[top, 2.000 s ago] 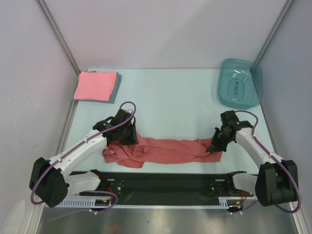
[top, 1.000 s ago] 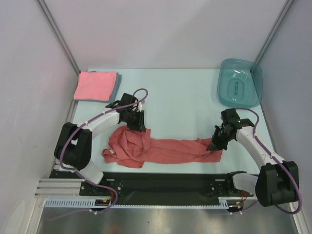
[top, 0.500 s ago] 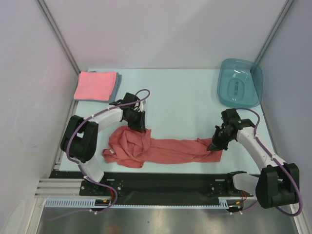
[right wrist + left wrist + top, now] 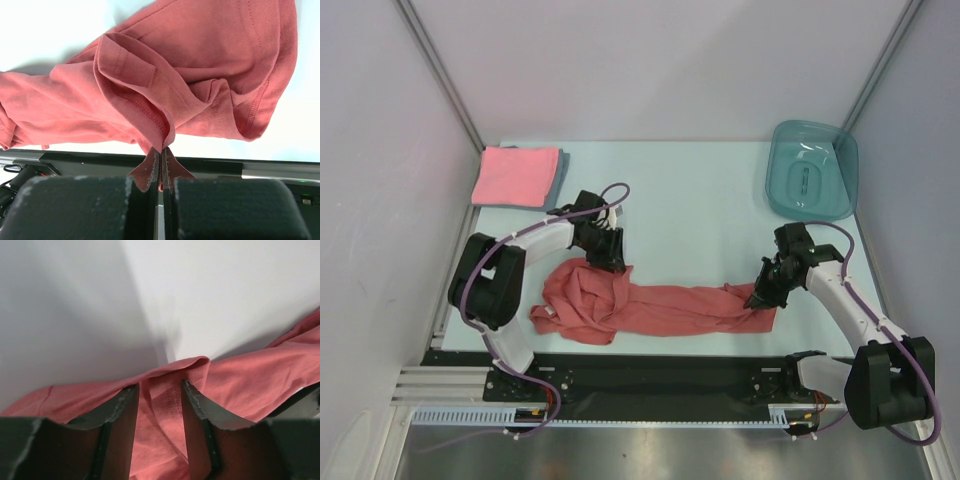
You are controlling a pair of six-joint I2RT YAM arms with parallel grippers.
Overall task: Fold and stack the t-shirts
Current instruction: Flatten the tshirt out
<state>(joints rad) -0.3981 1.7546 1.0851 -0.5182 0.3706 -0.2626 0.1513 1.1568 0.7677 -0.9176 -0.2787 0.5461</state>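
Observation:
A brick-red t-shirt (image 4: pixel 660 305) lies crumpled in a long strip across the near part of the table. My left gripper (image 4: pixel 613 262) sits at its upper left bunch. In the left wrist view this gripper (image 4: pixel 160 386) has its jaws apart, and a fold of the red t-shirt (image 4: pixel 240 385) lies loosely between them. My right gripper (image 4: pixel 757 297) is shut on the right end of the cloth. The right wrist view shows the right gripper (image 4: pixel 161 150) pinching a hemmed fold of the t-shirt (image 4: pixel 200 65). A folded pink t-shirt (image 4: pixel 515 175) rests on a grey-blue one (image 4: pixel 561 175) at the far left.
A teal translucent tub (image 4: pixel 812 170) stands at the far right corner. Walls close in the table on the left, right and back. A black rail (image 4: pixel 660 375) with the arm bases runs along the near edge.
The left gripper's jaws have spread wider around the fold and it has edged slightly right. The right gripper and the shirt's right end have stayed put.

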